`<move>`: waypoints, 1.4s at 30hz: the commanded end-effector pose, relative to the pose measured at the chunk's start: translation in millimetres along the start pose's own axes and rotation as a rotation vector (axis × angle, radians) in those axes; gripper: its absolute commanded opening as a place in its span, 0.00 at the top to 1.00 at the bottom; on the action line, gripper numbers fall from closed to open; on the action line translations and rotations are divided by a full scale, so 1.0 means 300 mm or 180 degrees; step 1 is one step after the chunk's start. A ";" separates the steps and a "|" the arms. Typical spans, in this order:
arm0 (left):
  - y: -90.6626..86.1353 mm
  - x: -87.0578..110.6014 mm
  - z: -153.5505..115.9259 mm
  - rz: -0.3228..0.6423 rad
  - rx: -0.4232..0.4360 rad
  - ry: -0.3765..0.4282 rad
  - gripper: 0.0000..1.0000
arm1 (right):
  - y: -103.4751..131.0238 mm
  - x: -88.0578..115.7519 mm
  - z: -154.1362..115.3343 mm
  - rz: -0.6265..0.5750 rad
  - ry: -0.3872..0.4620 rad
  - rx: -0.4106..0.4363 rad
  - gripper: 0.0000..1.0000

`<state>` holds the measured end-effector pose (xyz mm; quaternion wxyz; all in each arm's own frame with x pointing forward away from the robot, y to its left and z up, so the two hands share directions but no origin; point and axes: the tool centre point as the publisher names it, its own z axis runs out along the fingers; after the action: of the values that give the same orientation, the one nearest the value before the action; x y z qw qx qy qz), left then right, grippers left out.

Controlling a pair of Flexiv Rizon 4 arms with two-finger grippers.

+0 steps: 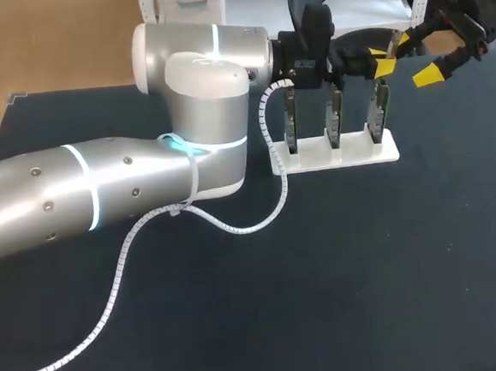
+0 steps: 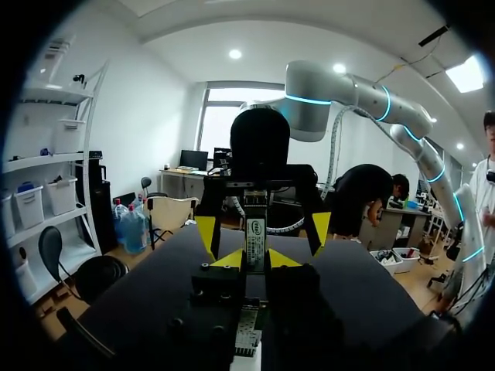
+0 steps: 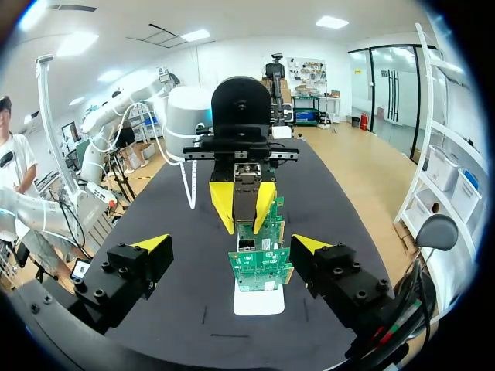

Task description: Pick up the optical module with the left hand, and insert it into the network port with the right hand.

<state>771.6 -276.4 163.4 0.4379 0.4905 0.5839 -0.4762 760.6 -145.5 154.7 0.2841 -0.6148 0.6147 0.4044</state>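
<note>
The dark table [image 1: 242, 323] carries everything. The left arm [image 1: 102, 188] stretches across it to the far side. There the left pincer [image 2: 256, 259] hangs over a white rack [image 1: 314, 156] of three upright green circuit boards [image 3: 261, 267], which stand directly under its fingers. It is narrow, both yellow tips pressed on the optical module [image 2: 255, 232], which sticks out past them towards the other arm.

The right pincer [image 3: 230, 243] faces it just beyond the rack, spread wide and holding nothing. The boards stand between and ahead of its fingers, and the module is above them.

A small metal cage on the nearest board looks like the network port [image 3: 247, 244], though I cannot be sure.

The module appears to be a small, stiff, metal-shelled bar, so it is likely light but smooth and apt to slip. The right pincer should take it across the flat sides of the free end, square to its length. The plug end must stay clear. The boards are thin and only slotted in, so any push should run straight along the port.
</note>
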 end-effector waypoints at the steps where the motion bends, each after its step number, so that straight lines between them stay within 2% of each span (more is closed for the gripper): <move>1: 0.005 0.000 0.005 0.0002 0.0003 0.0003 1.00 | 0.004 0.000 0.002 -0.0003 0.0000 0.0013 0.00; 9: 0.005 0.000 0.005 0.0002 0.0003 0.0003 1.00 | -0.003 -0.009 -0.005 -0.0004 0.0009 0.0075 0.00; 21: 0.005 0.000 0.005 0.0002 0.0003 0.0003 1.00 | -0.046 -0.078 -0.057 -0.0061 -0.0214 0.0270 0.00; 25: 0.005 0.000 0.005 0.0002 0.0003 0.0003 1.00 | -0.050 -0.096 -0.058 -0.0057 -0.0350 0.0226 0.00; 42: 0.005 0.000 0.005 0.0002 0.0003 0.0003 1.00 | -0.045 -0.148 -0.036 -0.0188 -0.0357 0.0100 0.00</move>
<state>771.6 -276.5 163.3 0.4379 0.4905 0.5838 -0.4763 776.0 -130.8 195.6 0.3409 -0.6029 0.5875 0.4185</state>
